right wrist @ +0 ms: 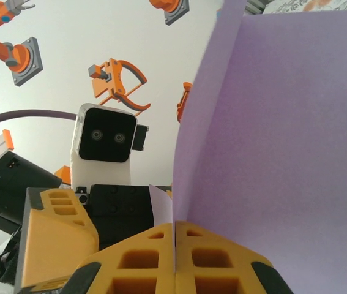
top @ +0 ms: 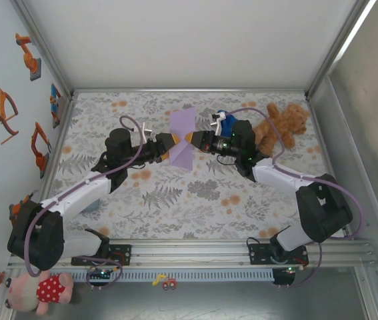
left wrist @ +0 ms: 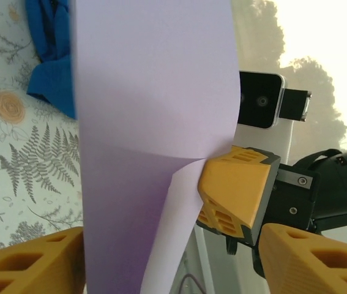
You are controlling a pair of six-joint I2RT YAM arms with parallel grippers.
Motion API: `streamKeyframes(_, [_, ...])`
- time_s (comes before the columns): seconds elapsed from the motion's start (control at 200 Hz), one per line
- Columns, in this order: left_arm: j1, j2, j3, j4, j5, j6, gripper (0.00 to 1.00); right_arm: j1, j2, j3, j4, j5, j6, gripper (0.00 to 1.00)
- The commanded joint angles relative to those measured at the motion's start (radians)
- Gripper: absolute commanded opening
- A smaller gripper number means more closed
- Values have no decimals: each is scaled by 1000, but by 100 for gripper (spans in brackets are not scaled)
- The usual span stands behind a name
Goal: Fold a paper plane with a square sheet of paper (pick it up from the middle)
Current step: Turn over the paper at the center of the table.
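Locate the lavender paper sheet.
In the top view, the thin lavender-purple paper sheet is held up over the middle of the table, pinched in the shut jaws of the right gripper, with the open jaws of the left gripper either side of it.

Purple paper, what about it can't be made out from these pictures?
Top external: creases in the purple paper too small to read.
Left wrist: its top and bottom run off the frame.
Right wrist: its right side runs off the frame; the right gripper covers the pinched edge.
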Motion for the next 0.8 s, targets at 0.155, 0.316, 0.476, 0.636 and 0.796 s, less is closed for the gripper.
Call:
streamKeyframes(0.155, [16,-40,9,-23,14,32,52,-15,-36,13,40,-26,14,0])
streamKeyframes(0.316, [23,-34,12,-32,13,34,38,-18,-33,10,40,-27,15,0])
streamKeyframes(0.476, [32,-28,12,-41,9,37,25,-26,-32,1,31,-20,12,4])
streamKeyframes(0.636, [46,-23,16,-82,-10,58,18,-39,-45,-2,-70,17,-32,15])
streamKeyframes(0.796, [54,-13,30,-133,-22,95,13,-42,-98,24,-304,113,-166,25])
